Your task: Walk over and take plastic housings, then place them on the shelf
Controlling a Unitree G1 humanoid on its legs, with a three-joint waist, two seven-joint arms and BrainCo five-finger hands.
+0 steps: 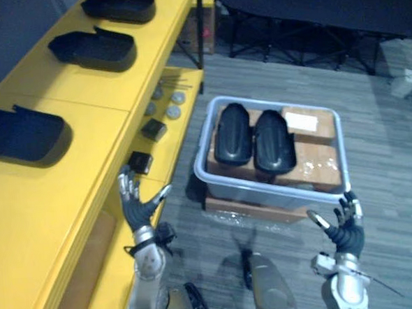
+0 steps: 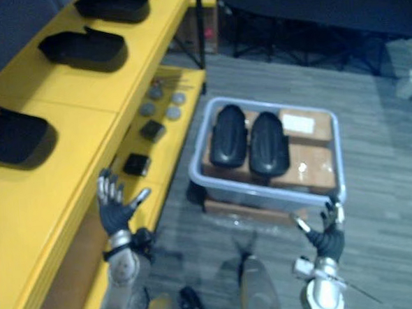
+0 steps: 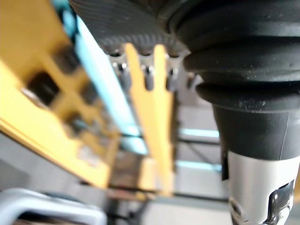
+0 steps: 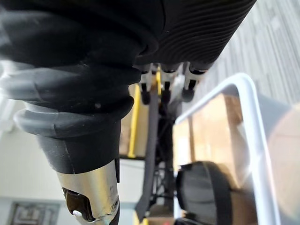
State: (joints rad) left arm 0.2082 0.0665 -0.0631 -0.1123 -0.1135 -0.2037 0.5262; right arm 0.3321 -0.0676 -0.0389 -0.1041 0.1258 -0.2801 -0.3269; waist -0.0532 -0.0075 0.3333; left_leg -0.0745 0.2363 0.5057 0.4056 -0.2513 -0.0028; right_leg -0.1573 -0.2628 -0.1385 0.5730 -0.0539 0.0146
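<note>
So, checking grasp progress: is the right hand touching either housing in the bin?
Apart. Left eye view: right hand outside the bin's near corner, housings farther in.

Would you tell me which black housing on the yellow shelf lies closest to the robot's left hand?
The housing at the near end of the shelf, by the left hand; the others lie farther along.

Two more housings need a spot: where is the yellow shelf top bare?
The widest bare patch of the shelf top lies on the robot's side of the nearest housing, beside the left hand. A smaller one lies between that and the next housing. The lower shelf is crowded with small parts.
</note>
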